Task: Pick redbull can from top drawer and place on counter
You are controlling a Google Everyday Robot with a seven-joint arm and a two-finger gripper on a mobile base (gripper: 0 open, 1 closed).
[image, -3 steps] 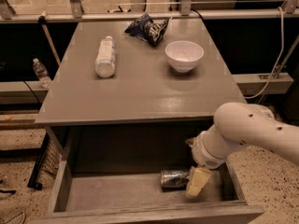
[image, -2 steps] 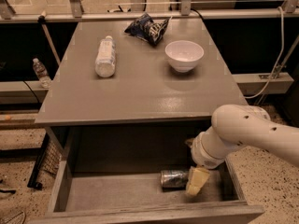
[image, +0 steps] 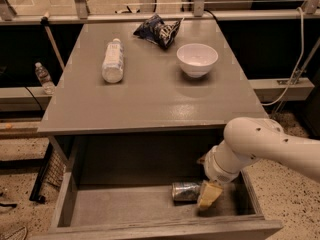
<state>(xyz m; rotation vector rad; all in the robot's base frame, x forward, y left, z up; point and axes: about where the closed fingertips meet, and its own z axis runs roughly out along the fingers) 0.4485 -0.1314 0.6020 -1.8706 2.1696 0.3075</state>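
Hand [image: 209, 197] in top drawer [image: 112, 205], touching redbull can [image: 185, 191] lying sideways; grip can't tell; can's markings unreadable.

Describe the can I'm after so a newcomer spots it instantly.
Look below the grey counter into the open top drawer. The redbull can lies on its side right beside the gripper. It is short silvery metal, unlike the plastic bottle above.

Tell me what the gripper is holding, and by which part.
Cannot be told. The gripper is down in the top drawer at the right end of the redbull can.
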